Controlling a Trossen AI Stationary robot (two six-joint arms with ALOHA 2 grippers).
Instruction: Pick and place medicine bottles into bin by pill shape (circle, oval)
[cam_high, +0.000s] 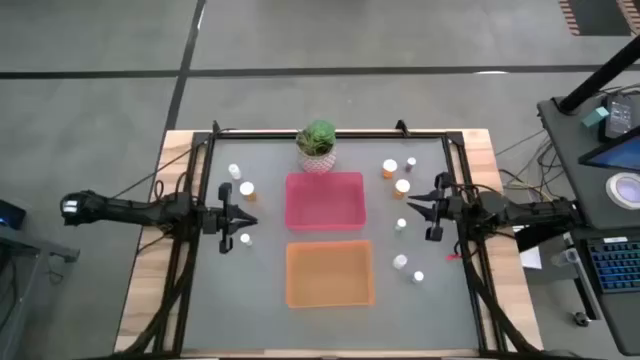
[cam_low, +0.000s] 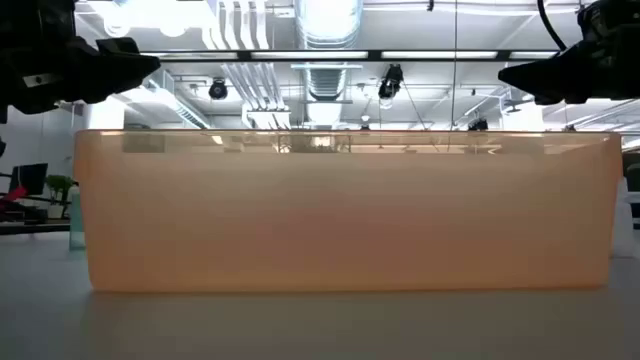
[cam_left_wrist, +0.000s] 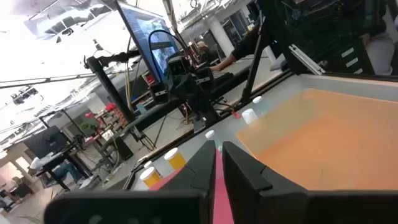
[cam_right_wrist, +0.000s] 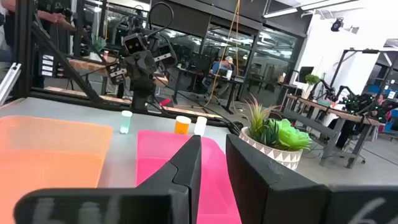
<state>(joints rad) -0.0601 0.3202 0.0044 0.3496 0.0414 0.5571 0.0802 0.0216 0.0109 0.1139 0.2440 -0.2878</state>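
Task not yet begun: pink bin and orange bin hold nothing visible, and the medicine bottles stand scattered on the table. Left gripper pressed closed, right gripper narrowly parted; both empty.

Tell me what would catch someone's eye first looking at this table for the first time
Two bright bins sit mid-table: a pink bin toward the far side and an orange bin nearer, both looking empty. A green potted plant stands just beyond the pink one. Small medicine bottles are scattered to either side, while the left gripper and right gripper hover at the table's left and right, holding nothing.
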